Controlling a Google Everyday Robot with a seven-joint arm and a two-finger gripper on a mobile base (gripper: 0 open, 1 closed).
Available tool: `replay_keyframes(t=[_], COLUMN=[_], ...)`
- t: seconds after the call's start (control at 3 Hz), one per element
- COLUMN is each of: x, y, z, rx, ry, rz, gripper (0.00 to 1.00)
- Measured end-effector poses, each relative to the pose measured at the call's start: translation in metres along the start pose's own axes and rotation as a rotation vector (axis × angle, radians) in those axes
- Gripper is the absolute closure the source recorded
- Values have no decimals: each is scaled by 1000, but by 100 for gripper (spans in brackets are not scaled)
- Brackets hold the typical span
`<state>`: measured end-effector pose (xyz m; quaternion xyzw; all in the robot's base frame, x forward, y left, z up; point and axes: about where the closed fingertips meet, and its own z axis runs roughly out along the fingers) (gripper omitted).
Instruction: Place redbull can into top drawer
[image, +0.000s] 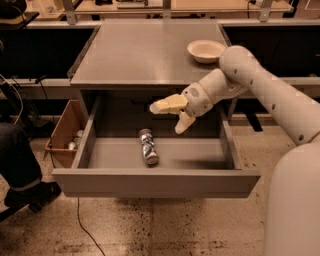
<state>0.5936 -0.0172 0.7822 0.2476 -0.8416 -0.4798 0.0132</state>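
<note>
Grey desk mid-frame, cream bowl up near its right corner. Top drawer hanging open underneath, redbull can flat on its side inside. Gripper just above the can, fingers spread wide, empty.

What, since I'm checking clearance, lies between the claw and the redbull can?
Camera view: only bare top drawer floor between the open claw, hovering above, and the lying redbull can.

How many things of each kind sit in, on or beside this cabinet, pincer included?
Redbull can: 1, lying in the top drawer
Cream bowl: 1, on the cabinet top
Cardboard box: 1, beside the drawer
Pincer: 1, open, above the drawer
Total: 4
</note>
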Motion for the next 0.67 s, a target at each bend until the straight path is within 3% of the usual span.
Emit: replay_keyframes(t=[0.33, 0.67], x=[3, -2], y=[38, 42], z=[-59, -62], rx=[16, 18], ry=[-83, -95], rz=[-53, -64], gripper=[0, 0])
